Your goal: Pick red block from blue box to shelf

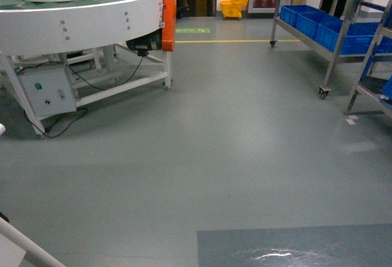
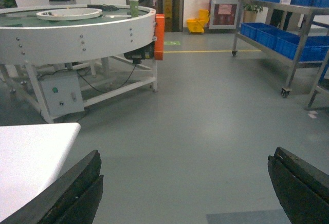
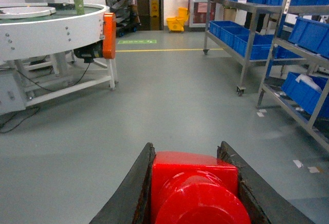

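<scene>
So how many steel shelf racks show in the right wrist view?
2. One shelf stands farther back on the right holding blue crates; a nearer rack runs along the right edge. More may lie outside the frame.

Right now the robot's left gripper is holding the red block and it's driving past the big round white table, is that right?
Not quite. The right gripper holds the red block, as the right wrist view shows. The left gripper is open and empty. The round white table is there, to the left.
</scene>
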Robot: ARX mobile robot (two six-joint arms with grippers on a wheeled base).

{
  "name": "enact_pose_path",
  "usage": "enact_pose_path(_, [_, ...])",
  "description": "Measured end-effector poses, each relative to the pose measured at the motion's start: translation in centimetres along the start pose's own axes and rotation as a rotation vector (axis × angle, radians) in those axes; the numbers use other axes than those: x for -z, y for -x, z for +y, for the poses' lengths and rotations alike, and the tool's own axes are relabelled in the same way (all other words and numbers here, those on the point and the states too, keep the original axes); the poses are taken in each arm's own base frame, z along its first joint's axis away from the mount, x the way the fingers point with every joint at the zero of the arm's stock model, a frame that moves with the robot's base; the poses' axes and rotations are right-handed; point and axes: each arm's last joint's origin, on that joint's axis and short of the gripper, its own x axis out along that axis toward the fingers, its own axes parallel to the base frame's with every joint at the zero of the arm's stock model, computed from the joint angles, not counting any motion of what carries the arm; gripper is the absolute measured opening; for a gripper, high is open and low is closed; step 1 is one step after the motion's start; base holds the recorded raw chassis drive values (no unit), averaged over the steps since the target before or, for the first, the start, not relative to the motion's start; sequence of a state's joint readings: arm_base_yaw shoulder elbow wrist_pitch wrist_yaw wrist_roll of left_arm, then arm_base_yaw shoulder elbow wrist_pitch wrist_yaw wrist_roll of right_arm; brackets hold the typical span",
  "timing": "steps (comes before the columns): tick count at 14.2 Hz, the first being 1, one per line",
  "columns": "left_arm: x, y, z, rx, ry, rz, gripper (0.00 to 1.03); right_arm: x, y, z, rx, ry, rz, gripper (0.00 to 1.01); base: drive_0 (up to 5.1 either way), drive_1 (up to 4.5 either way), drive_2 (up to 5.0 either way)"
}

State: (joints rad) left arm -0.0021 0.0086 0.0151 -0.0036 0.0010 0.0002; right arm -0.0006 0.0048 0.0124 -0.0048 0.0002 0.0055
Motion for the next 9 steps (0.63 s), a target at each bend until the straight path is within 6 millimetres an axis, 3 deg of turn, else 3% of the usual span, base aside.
enact_pose_path(2, [0.00,0.00,0.02,-0.003,0.000,0.000,0.98,0.00,0.00,0.00,-0.001,0.000,0.000,0.28,0.0,0.00,0.0])
enact_pose_path(9, [0.02,0.00,0.02,-0.003,0.000,0.002,0.98,0.01,0.00,0.00,-0.001,0.000,0.001,0.28,0.0,4.05,-4.1])
